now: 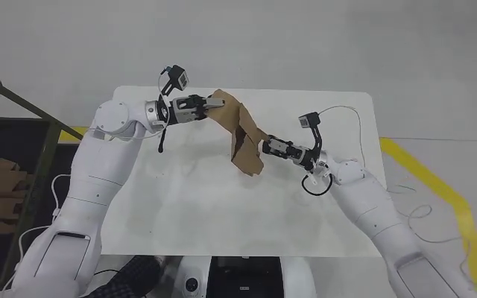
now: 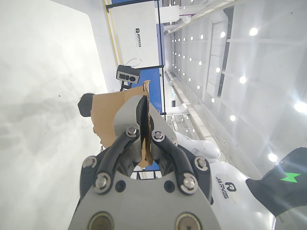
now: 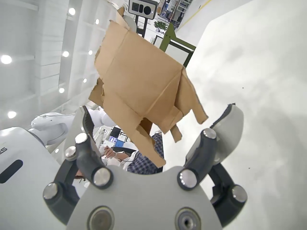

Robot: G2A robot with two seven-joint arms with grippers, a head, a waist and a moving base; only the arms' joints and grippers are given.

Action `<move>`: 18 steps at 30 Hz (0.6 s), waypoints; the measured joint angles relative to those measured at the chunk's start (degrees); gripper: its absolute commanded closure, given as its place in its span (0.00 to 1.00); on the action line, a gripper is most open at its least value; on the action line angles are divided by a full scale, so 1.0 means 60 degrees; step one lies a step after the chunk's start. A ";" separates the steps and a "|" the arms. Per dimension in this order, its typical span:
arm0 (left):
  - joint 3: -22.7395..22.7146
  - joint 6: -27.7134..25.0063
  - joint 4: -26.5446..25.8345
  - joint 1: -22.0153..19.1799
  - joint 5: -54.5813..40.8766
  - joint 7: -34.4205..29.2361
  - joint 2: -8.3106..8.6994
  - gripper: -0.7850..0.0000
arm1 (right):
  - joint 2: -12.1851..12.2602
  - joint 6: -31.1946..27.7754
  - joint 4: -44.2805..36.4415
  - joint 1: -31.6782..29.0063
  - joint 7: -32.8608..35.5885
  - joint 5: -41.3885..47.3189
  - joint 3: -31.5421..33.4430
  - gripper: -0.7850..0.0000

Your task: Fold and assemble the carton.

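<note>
The brown carton [image 1: 240, 128], a creased, partly folded sheet with ragged flaps, hangs over the far middle of the white desk [image 1: 186, 201], slanting from the left gripper [image 1: 211, 106] down towards the right gripper [image 1: 257, 143]. In both wrist views it looks lifted off the surface rather than lying on it. The left gripper has its fingers [image 2: 124, 118] pressed together on one edge of the carton, the corrugated rim pinched flat between the dark pads and poking out past the tips. The right gripper's fingers [image 3: 229, 123] are spread wide apart; a loose lower flap dangles in the gap between them, touching neither pad as far as the right wrist view shows, so nothing is clamped there. From the left wrist the sheet blocks most of the right gripper, leaving a dark part of it beside the far edge, with that arm's wrist camera [image 2: 127, 75] standing just above the cardboard. From the right wrist, the left arm's camera peeks over the carton's top edge in the same way. A black cable [image 1: 317, 185] loops at the right wrist close above the desk, and a thin pale cable [image 1: 356, 119] curves across the desk's far right corner. Beyond the desk's left side stands a dark-green frame [image 1: 33, 119], and a yellow floor line [image 1: 428, 175] runs along the floor on the right.
</note>
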 measured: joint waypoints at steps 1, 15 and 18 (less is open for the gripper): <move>-0.0017 0.0002 0.0017 0.0006 -0.0022 -0.0012 0.0004 1.00 | 0.0000 -0.0036 -0.0010 -0.0007 0.0044 0.0038 0.0023 0.00; -0.0097 0.0021 0.0184 -0.0038 -0.0290 -0.0142 0.0016 1.00 | -0.0104 0.0092 0.0417 0.0046 0.0025 -0.0247 0.0079 0.57; -0.0138 0.0020 0.0163 -0.0060 -0.0336 -0.0124 0.0023 1.00 | -0.0125 0.0186 0.0661 0.0104 -0.0085 -0.0553 0.0078 0.31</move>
